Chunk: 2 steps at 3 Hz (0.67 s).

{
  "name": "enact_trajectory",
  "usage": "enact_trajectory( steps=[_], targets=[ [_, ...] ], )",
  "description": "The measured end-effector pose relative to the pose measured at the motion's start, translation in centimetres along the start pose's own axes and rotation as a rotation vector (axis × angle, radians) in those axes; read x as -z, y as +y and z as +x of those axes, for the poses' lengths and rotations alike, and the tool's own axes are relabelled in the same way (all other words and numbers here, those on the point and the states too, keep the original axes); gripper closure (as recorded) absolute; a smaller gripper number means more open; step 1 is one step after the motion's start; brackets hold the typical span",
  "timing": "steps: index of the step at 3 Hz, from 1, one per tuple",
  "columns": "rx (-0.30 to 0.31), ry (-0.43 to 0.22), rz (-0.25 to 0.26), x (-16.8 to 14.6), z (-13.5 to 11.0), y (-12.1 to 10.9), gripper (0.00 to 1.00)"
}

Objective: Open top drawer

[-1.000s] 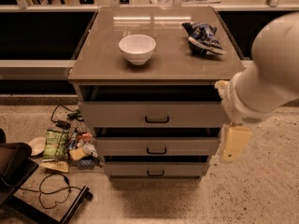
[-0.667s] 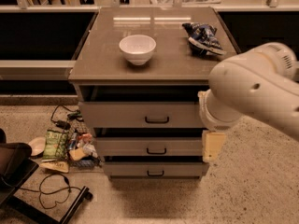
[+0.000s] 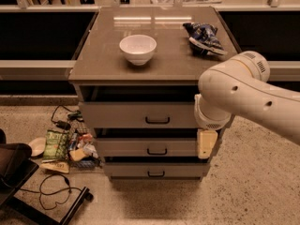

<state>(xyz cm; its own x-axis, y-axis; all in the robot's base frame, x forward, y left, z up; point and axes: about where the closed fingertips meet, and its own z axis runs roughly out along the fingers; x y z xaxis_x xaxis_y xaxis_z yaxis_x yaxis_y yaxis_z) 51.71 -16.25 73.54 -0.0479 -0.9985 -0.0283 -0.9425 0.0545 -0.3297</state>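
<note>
The gripper (image 3: 206, 144) seemingly hangs low beside the top drawer (image 3: 126, 115) — open or closed, I cannot tell.

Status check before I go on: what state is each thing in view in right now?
Top grey drawer with black bar handle: shut, handle untouched.
Middle grey drawer: shut.
Bottom grey drawer: shut.
White round bowl: upright, empty, on cabinet top.
Crumpled blue snack bag: lying on cabinet top.
Gripper: before middle drawer's right end, away from handles.
</note>
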Motion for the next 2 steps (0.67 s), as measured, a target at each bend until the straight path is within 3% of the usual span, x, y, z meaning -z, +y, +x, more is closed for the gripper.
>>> enact_trajectory(
  steps=[2],
  targets=[
    [0.001, 0.091, 0.003, -2.6, 0.7, -1.9, 0.0]
  ],
)
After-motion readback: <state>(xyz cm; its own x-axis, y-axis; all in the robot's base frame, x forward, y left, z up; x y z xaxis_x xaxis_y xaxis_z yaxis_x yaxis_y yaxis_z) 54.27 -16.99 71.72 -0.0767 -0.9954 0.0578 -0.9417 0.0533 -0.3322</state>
